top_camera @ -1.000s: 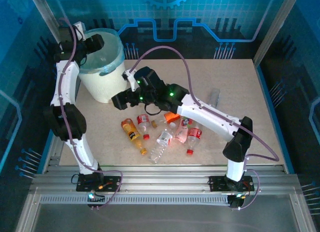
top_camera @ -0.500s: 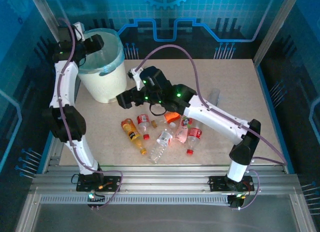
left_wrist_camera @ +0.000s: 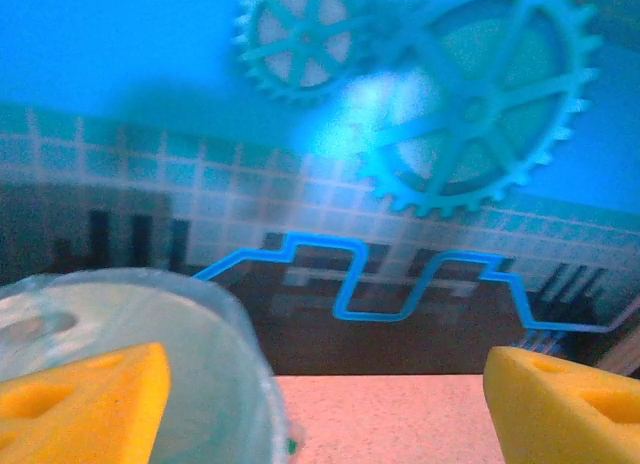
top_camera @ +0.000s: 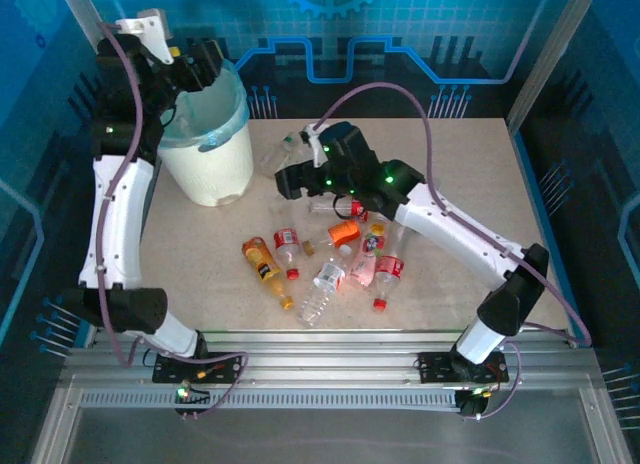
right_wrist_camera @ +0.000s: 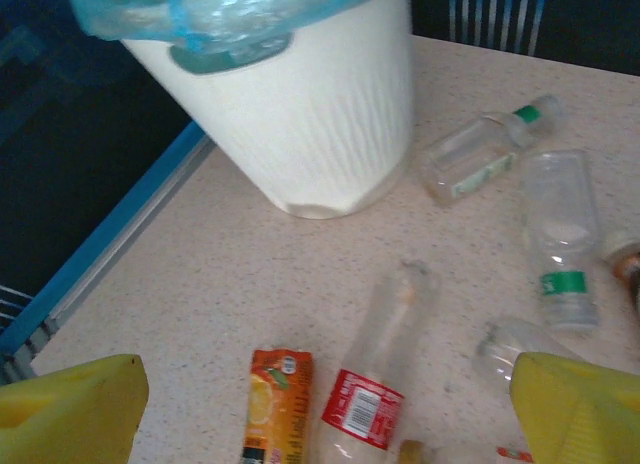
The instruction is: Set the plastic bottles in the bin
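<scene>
While left fingers (left_wrist_camera: 85, 399) rise over the bin (top_camera: 215, 169), right fingers (right_wrist_camera: 70, 404) pull back, both pairs apart.

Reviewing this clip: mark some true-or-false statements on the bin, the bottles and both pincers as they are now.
1. The bin stands upright on the table. True.
2. The right pincer is shut on a bottle. False: it is wide open and empty, above plastic bottles that lie on the table.
3. The left pincer is open with nothing in it, by the bin's rim. True.
4. Every plastic bottle is already in the bin. False: several lie on the table in front of the bin.
</scene>
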`<act>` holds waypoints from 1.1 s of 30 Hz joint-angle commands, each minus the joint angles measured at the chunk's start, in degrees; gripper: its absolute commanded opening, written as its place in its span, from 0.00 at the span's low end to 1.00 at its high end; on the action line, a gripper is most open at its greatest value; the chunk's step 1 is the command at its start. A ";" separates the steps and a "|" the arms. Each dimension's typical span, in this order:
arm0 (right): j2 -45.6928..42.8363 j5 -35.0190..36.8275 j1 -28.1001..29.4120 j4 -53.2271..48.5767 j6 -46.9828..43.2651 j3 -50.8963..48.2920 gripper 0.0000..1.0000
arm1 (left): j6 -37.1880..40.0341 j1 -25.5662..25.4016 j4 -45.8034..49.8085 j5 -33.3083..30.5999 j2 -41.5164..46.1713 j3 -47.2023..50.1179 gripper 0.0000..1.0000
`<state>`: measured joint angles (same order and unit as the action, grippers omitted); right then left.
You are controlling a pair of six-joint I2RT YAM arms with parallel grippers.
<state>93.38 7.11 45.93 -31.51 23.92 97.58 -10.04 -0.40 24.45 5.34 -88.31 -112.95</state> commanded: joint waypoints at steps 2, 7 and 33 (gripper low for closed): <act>-5.86 3.07 -2.35 -1.34 -0.39 -4.62 0.95 | 6.02 -7.43 -1.96 -3.86 3.91 3.34 0.83; -12.56 6.15 -5.99 -3.26 0.81 -13.82 0.93 | 11.72 -19.80 -1.32 -8.64 6.59 7.46 0.83; -31.78 3.07 -12.36 -6.25 13.71 -58.30 0.86 | 1.65 -56.72 -7.65 -8.59 0.98 35.44 0.85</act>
<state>60.42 11.46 34.24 -40.12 35.55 40.60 -4.95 -56.64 19.00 -4.89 -88.31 -78.85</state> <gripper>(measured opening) 0.857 0.846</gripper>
